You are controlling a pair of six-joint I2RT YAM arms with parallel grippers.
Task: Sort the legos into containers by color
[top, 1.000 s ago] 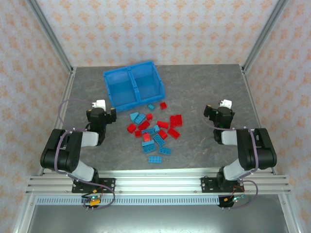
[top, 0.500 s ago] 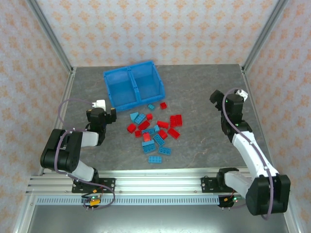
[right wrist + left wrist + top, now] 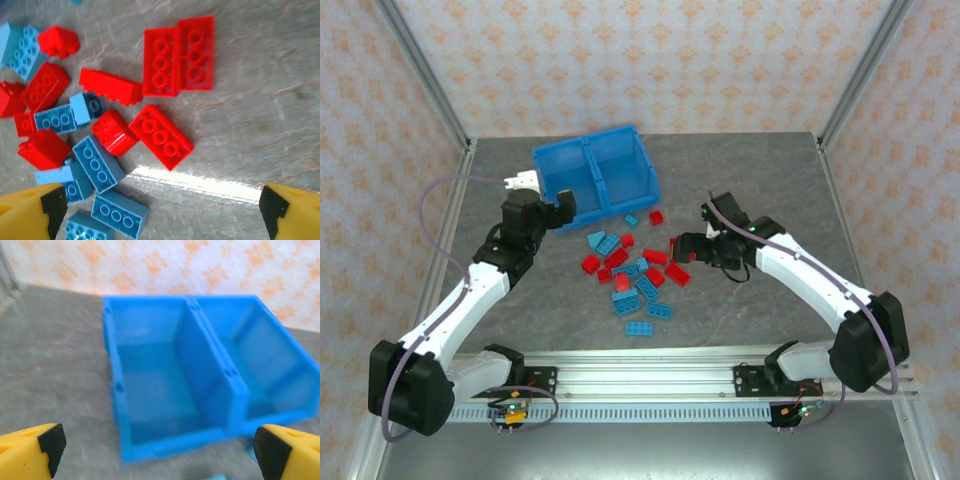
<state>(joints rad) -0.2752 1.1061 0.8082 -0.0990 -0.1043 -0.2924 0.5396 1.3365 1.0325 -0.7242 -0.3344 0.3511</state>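
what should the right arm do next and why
Probably lower the right gripper, jaws open, over the red brick lying studs-up below it. That brick sits at the edge of the lego pile, and both compartments of the blue bin look empty.

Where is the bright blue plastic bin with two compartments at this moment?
In the top view, the bright blue plastic bin sits far, left of centre, just behind the pile of red and light blue bricks.
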